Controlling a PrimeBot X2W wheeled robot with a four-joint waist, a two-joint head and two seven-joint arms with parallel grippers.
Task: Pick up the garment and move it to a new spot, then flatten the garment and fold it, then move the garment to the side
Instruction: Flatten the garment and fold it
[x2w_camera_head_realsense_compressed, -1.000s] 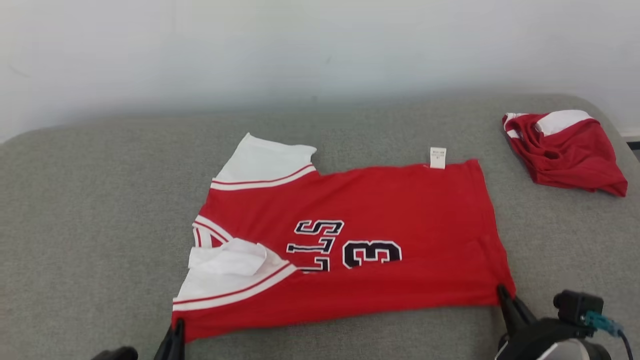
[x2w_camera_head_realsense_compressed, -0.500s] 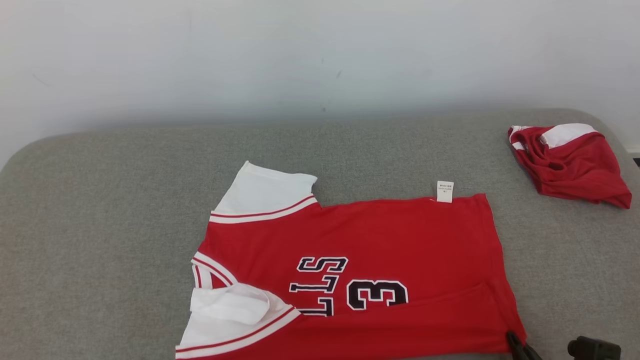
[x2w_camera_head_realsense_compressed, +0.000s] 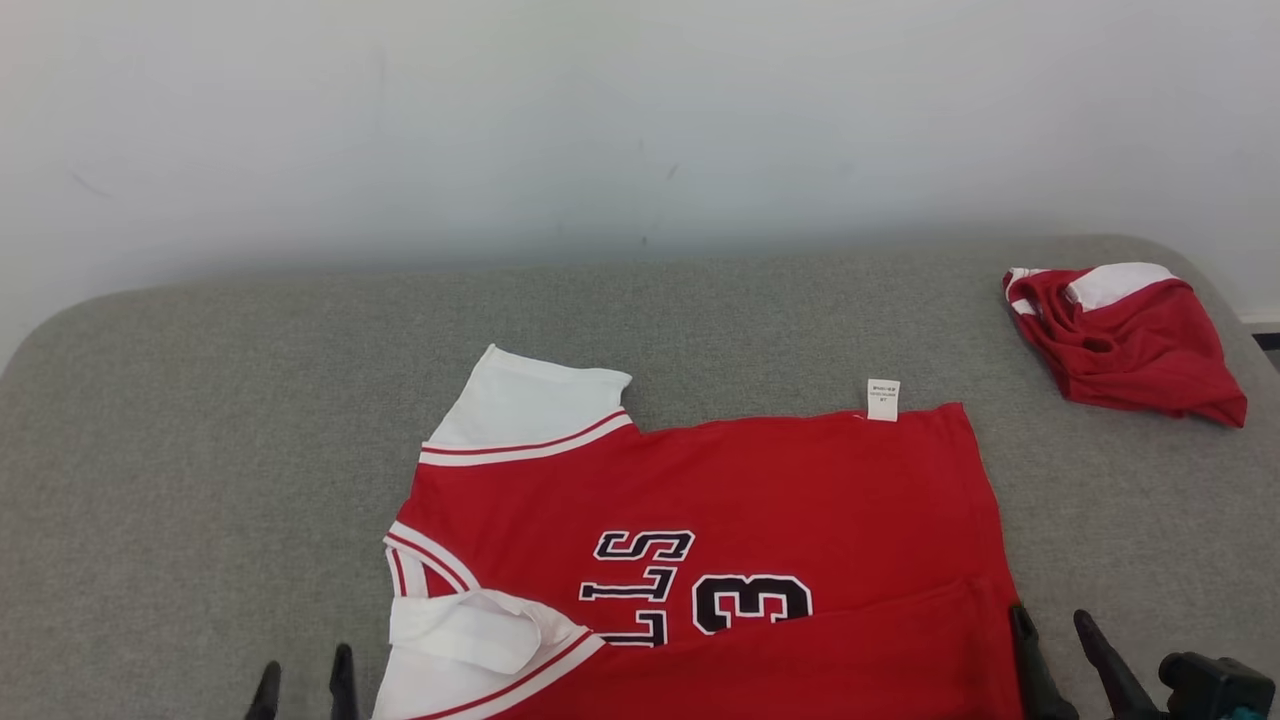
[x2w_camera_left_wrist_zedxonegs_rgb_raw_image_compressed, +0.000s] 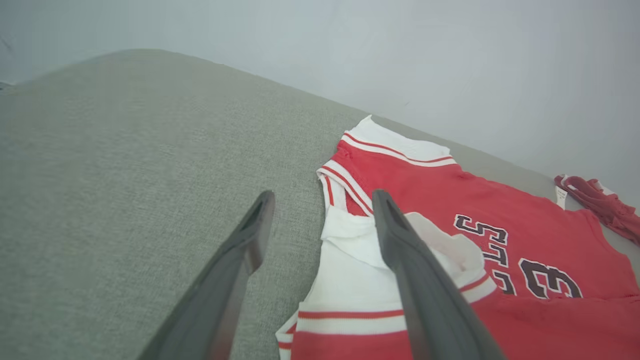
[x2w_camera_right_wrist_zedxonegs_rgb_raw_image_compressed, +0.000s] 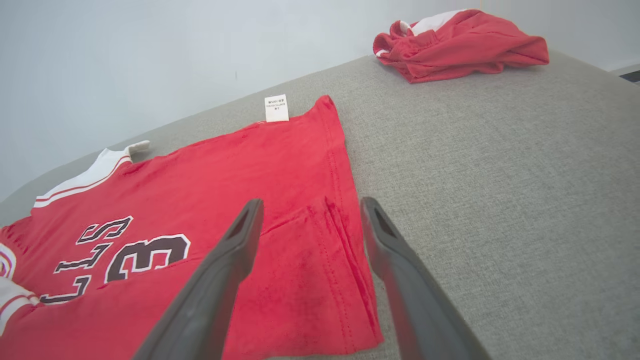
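Note:
The red jersey (x2w_camera_head_realsense_compressed: 760, 480) with white sleeves and a black "3" lies spread on the grey padded surface (x2w_camera_head_realsense_compressed: 200, 450); its near edge runs off the bottom of the head view. A low fold crosses its near part. My left gripper (x2w_camera_head_realsense_compressed: 305, 680) stands open just left of the near white sleeve (x2w_camera_left_wrist_zedxonegs_rgb_raw_image_compressed: 360, 280), one finger over the sleeve in the left wrist view, left gripper (x2w_camera_left_wrist_zedxonegs_rgb_raw_image_compressed: 322, 200). My right gripper (x2w_camera_head_realsense_compressed: 1055, 625) is open at the jersey's near right corner (x2w_camera_right_wrist_zedxonegs_rgb_raw_image_compressed: 320, 280), right gripper (x2w_camera_right_wrist_zedxonegs_rgb_raw_image_compressed: 311, 205). Nothing is held between either pair of fingers.
A second red and white garment (x2w_camera_head_realsense_compressed: 1125, 335) lies crumpled at the back right, garment (x2w_camera_right_wrist_zedxonegs_rgb_raw_image_compressed: 460, 42). A pale wall (x2w_camera_head_realsense_compressed: 640, 120) rises behind the surface. The surface's rounded edges (x2w_camera_head_realsense_compressed: 60, 320) curve away at both back corners.
Both grippers, earlier shut at the jersey's near edge, now stand open and apart from the cloth. The head camera has tilted, so the whole picture has shifted downward.

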